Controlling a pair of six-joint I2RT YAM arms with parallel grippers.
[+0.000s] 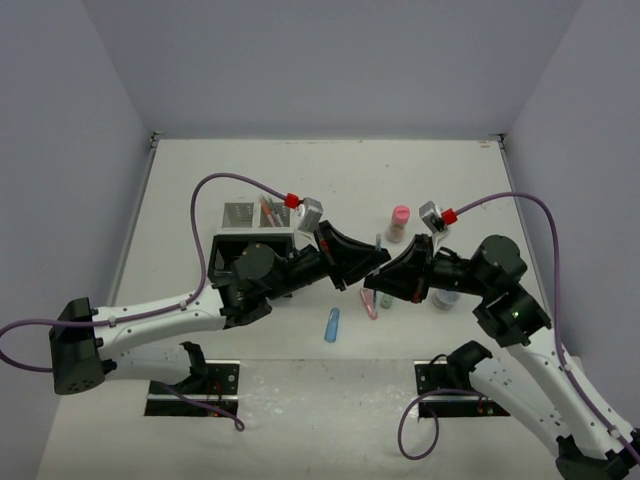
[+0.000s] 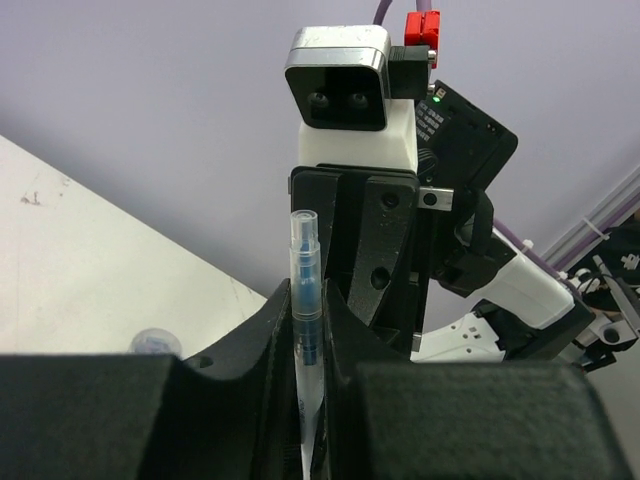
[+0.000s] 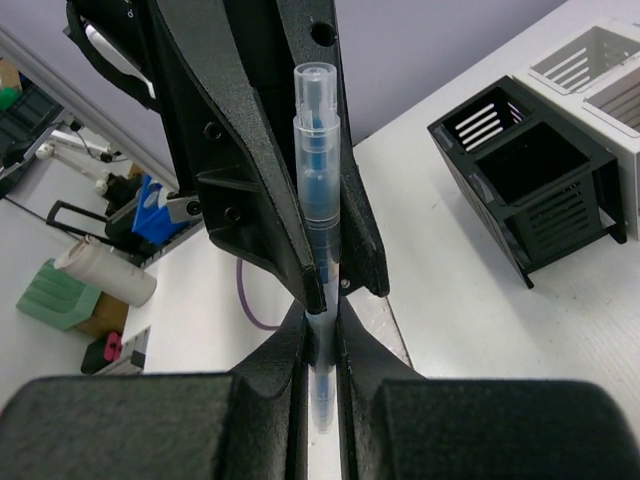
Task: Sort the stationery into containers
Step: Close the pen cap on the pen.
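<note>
A: What takes up the most room?

B: The white surface. The left arm and right arm reach in from its near edge and meet over the middle.

A: Where is the organiser?

B: The organiser stands left of centre, toward the far side. In the top view the left arm covers much of its black compartments. The white mesh ones sit on the far side of those, and some reddish pens stand in one of them.

A: And the tools?

B: They face each other tip to tip, very close. The left tool is opening around a clear pen with a blue core. The right tool is closed on that same pen, next to the left tool's fingers.

A: So where exactly is that pen?

B: It is held off the surface between the two tools, over the middle. Its capped end sticks out past the fingers.

A: What about the smaller pieces?

B: A pink-capped bottle stands upright just beyond the right tool. A blue capsule lies on the near side, between the arms. A pink pen lies flat close by the tools in the top view, with a small green piece beside it.
</note>
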